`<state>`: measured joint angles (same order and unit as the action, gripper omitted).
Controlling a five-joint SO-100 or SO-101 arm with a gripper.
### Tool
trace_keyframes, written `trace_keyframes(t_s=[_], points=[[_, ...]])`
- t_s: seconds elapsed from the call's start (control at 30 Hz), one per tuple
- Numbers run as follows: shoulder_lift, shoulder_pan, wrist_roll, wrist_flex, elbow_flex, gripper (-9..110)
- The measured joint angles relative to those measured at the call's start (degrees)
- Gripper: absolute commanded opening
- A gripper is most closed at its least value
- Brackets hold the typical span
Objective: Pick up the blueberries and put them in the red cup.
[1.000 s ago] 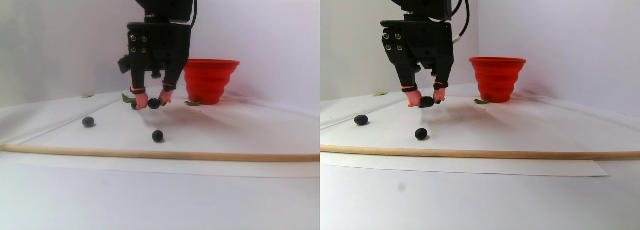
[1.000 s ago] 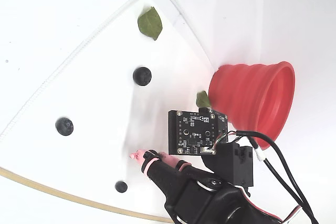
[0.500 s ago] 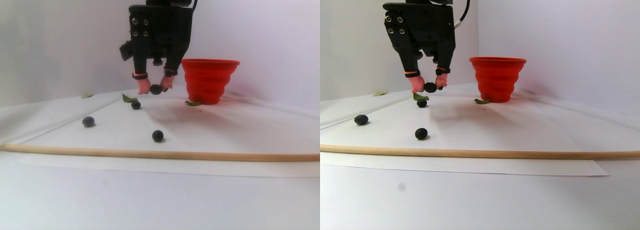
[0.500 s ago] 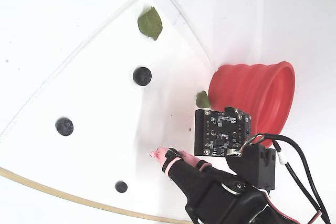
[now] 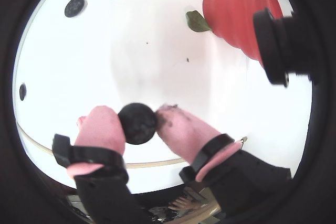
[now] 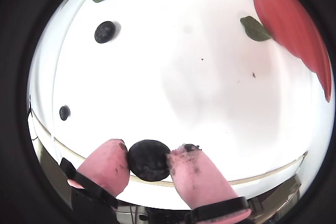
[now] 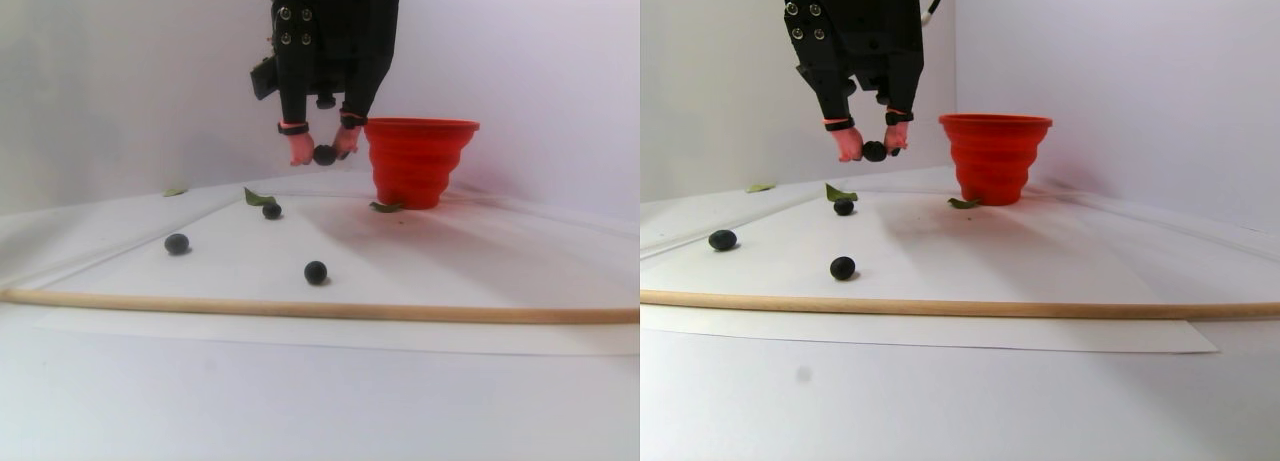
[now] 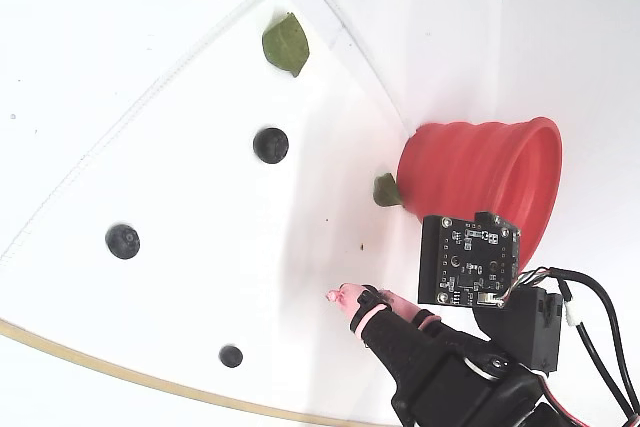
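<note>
My gripper (image 7: 323,159) hangs in the air, shut on one dark blueberry (image 7: 324,153), just left of the red cup (image 7: 420,161) and about level with its upper half. Both wrist views show the berry (image 5: 137,123) pinched between the two pink fingertips (image 6: 113,163). Three more blueberries lie on the white sheet: one by a leaf (image 8: 270,144), one further left (image 8: 122,241), one near the stick (image 8: 231,356). The ribbed red cup (image 8: 480,187) stands upright, its mouth partly covered by my arm's circuit board in the fixed view.
Green leaves lie on the sheet, one at the cup's foot (image 8: 387,190) and one further back (image 8: 286,44). A long wooden stick (image 7: 320,311) runs across the front of the sheet. White walls close the back.
My gripper has risen off the sheet with the blueberry in it and shifted toward the red cup. The other berries have not moved.
</note>
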<state>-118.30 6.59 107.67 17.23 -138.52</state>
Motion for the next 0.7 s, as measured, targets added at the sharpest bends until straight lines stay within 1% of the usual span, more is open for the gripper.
trace_keyframes(t_s=[0.7], points=[[-5.5,3.8,1.8,0.9,2.4,14]])
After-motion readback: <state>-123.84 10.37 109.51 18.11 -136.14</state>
